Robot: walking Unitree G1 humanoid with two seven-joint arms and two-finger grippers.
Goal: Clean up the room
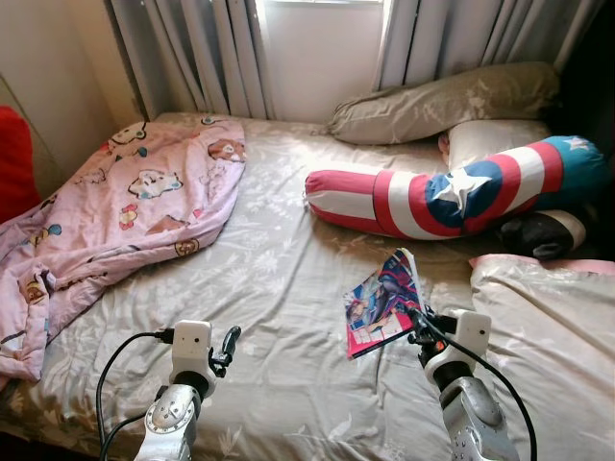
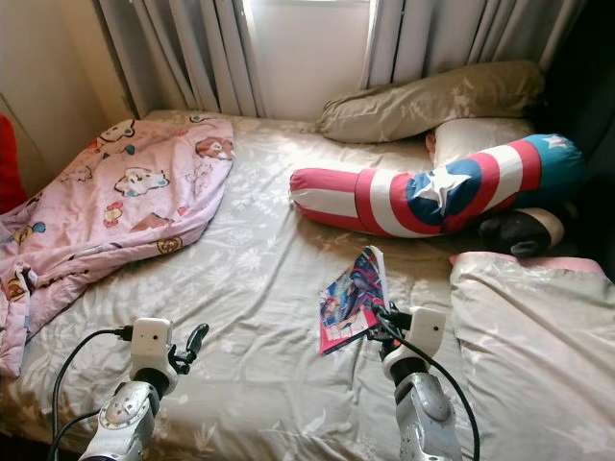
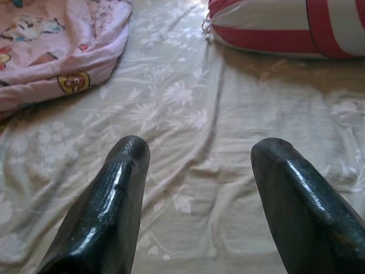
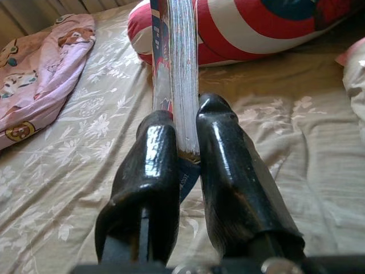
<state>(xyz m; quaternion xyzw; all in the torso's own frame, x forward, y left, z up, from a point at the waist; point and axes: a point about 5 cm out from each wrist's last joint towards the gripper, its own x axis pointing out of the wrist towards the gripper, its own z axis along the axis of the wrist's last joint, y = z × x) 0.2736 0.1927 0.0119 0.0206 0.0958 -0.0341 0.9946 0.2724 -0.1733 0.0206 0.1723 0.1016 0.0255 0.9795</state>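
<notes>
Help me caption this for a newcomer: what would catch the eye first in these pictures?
The star-and-stripes bolster pillow lies across the head of the bed, in front of the grey pillows. A pink cartoon blanket is bunched along the bed's left side. Nearer, the right gripper pinches a colourful book by its edge, tilting it up off the sheet, while the left gripper hovers open above the sheet.

Grey curtains (image 1: 202, 48) hang drawn beside the bright window (image 1: 322, 43).
Ahead of me, a cream wall (image 1: 48, 86) runs along the left, and something red (image 1: 14, 163) sits against it.
</notes>
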